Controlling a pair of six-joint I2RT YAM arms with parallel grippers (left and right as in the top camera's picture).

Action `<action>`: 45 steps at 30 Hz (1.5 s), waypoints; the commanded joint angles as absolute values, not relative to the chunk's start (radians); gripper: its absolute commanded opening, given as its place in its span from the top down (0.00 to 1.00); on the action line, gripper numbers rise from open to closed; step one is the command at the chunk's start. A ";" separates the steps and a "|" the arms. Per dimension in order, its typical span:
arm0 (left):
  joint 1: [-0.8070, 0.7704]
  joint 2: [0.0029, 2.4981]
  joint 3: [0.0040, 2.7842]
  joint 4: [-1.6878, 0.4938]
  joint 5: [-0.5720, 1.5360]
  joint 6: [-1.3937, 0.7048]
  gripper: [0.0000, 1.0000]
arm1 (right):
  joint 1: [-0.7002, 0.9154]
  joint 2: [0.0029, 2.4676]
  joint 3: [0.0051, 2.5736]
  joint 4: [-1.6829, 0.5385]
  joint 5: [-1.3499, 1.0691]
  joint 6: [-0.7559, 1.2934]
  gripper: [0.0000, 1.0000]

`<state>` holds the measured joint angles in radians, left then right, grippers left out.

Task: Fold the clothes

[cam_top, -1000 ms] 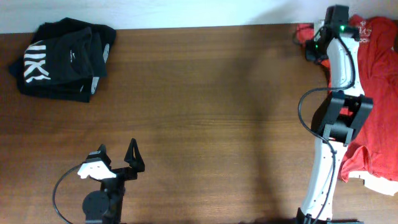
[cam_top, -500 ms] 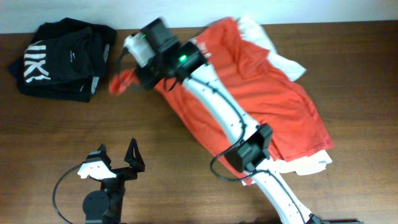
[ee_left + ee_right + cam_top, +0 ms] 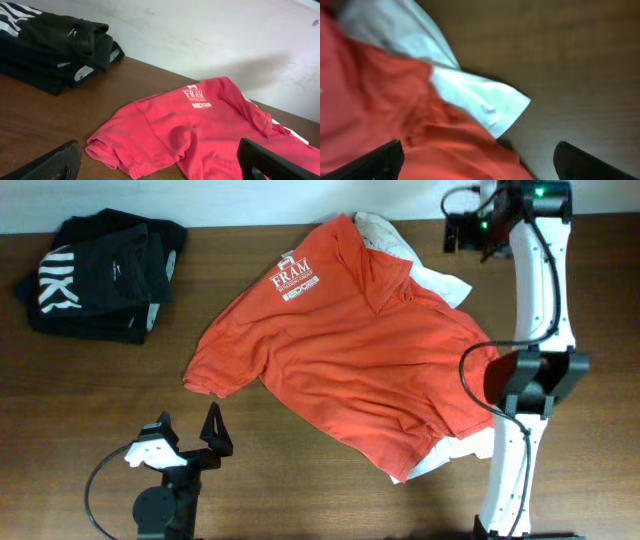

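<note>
- Three lots of clothes lie on the desk (image 3: 80, 400) in the overhead view. A folded black pile (image 3: 100, 270) sits at the far left, probably put aside as done.
- One red shirt (image 3: 360, 360) is spread across the middle with its white lettering up. It lies over a white shirt (image 3: 440, 285) that peeks out at the far right and the near right.
- The red shirt seems laid out for folding, though it sits askew and creased.
- The right gripper (image 3: 468, 232) hangs at the far right, beside the white collar. The left gripper (image 3: 187, 425) waits near left, just short of the cloth.
- From the left wrist, the left gripper (image 3: 160, 165) is spread wide with nothing in it. It faces the red shirt (image 3: 200, 135), whose nearest sleeve lies loosely flat, a little creased, and the black pile (image 3: 55, 45) lies beyond to the left.
- From the right wrist, blurred, the right gripper (image 3: 480, 160) is wide and empty above a white corner (image 3: 470, 95). That corner juts from under the red cloth (image 3: 380, 115) onto bare desk (image 3: 560, 60).
</note>
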<state>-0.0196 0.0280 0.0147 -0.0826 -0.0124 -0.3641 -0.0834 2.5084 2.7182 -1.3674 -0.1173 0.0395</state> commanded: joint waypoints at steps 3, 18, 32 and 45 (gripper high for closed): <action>-0.023 0.025 0.009 -0.084 -0.015 -0.373 0.01 | -0.092 2.514 2.370 -1.191 -0.120 0.015 0.03; -0.023 0.025 0.009 -0.084 -0.015 -0.373 0.01 | -0.070 2.510 2.275 -1.068 0.039 0.027 0.96; -0.023 0.025 0.009 -0.084 -0.015 -0.373 0.01 | -0.079 2.380 3.120 -1.473 0.226 0.160 0.96; -0.023 0.025 0.009 -0.084 -0.015 -0.373 0.01 | 0.479 2.379 3.084 -1.699 -0.162 0.104 0.96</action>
